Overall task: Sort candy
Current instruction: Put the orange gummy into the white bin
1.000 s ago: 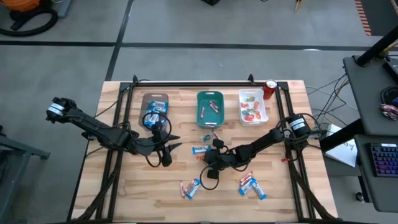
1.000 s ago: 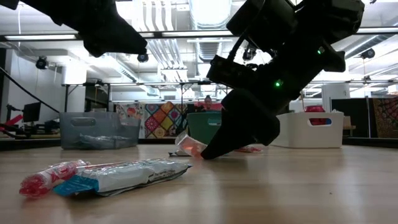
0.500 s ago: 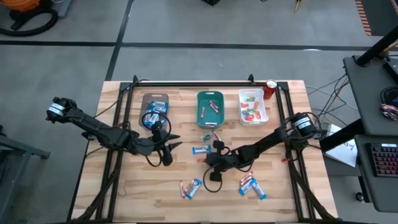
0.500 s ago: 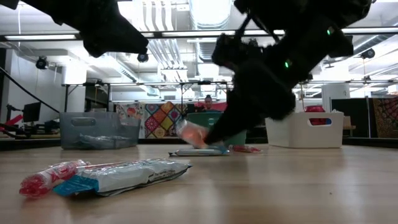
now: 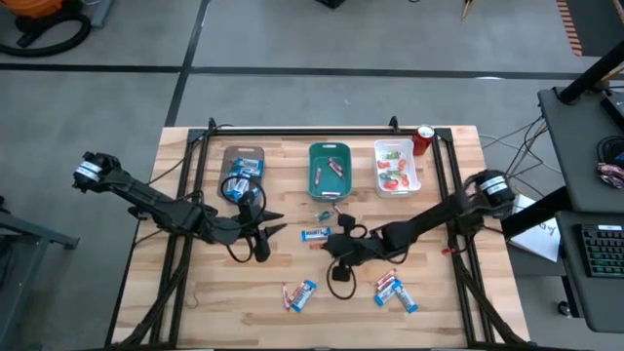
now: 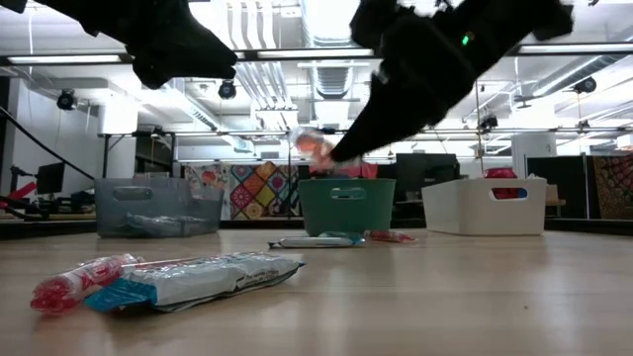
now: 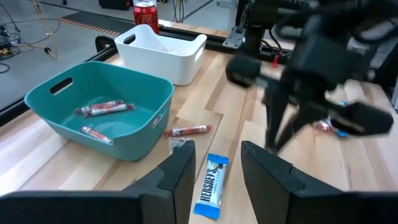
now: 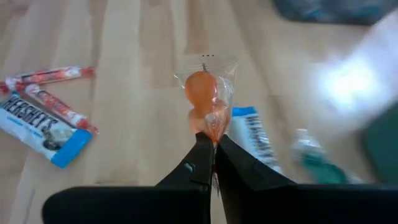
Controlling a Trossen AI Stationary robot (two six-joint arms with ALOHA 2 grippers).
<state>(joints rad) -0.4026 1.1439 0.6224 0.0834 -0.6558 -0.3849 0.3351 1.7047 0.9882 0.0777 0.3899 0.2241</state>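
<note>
We are pinching an orange candy (image 8: 203, 93) in our right fingers (image 8: 213, 163) mid-frame; left fingers (image 7: 217, 163) are hanging apart to the left of a HERSHEY'S bar (image 7: 211, 185).

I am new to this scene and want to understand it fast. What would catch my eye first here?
First, the right hand, shut on an orange wrapped candy and holding it above the table's middle. Behind it stand three trays in a row: grey, teal and white. The left hand waits part open to the left of a blue-and-white bar.

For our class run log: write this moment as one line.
right pincer: shut on orange candy, lifted | left pincer: open, left of blue bar | teal tray: red sticks
</note>
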